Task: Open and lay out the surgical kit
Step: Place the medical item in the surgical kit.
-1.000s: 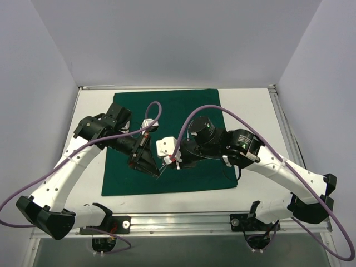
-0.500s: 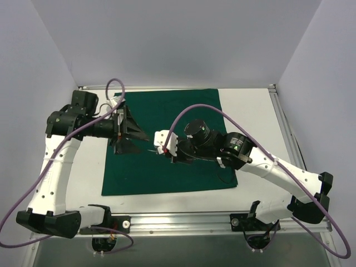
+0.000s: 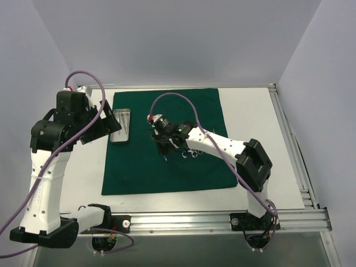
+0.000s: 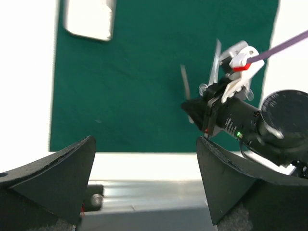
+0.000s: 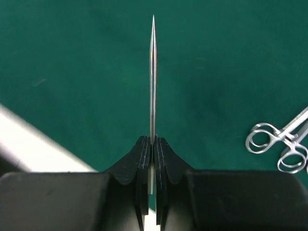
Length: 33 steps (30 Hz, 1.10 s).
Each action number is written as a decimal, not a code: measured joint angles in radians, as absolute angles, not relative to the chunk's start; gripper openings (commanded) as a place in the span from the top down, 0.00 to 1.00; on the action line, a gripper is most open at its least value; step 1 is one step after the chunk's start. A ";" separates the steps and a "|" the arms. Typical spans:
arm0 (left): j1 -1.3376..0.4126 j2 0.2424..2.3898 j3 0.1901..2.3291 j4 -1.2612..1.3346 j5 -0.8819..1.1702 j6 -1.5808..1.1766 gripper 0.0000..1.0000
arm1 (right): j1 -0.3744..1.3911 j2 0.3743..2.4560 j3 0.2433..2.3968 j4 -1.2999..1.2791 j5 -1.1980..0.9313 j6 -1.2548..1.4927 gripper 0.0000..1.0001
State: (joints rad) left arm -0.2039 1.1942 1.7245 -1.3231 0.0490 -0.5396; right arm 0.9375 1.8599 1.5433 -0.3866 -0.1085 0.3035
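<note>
The surgical kit's dark green cloth [image 3: 167, 167] lies spread flat as a square drape. A small silver tray [image 3: 120, 125] [image 4: 90, 19] rests on its far left part. Ring-handled forceps [image 3: 192, 154] [image 5: 279, 142] lie near the middle. My right gripper [image 3: 165, 146] [image 5: 153, 142] is shut on thin steel tweezers [image 5: 153, 72], which point straight out over the cloth. My left gripper [image 3: 103, 127] [image 4: 144, 192] hangs open and empty, raised just left of the tray. In the left wrist view the right gripper [image 4: 226, 103] shows over the cloth.
White tabletop [image 3: 256, 122] surrounds the drape. A metal rail [image 3: 183, 222] runs along the near edge, and white walls close in the left, back and right. The right arm's purple cable [image 3: 178, 97] arcs above the drape.
My left gripper opened and pulled back left, and the tray now lies uncovered on the drape. The right arm reached lower and closed on the tweezers.
</note>
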 measured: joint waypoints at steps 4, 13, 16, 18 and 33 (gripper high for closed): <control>-0.201 1.144 1.693 -1.303 -0.073 -0.530 0.06 | 0.873 1.962 1.555 -0.419 -0.018 0.462 1.00; -0.152 1.170 1.691 -1.279 -0.031 -0.529 0.06 | 0.803 2.044 1.628 -0.458 0.102 0.677 1.00; -0.127 1.195 1.691 -1.282 -0.007 -0.523 0.06 | 0.800 2.118 1.694 -0.481 0.110 0.710 1.00; -0.122 1.201 1.684 -1.279 0.007 -0.518 0.06 | 0.799 2.152 1.702 -0.489 0.113 0.726 1.00; -0.116 1.205 1.616 -1.270 0.097 -0.511 0.04 | 0.785 2.168 1.658 -0.545 0.132 0.737 1.00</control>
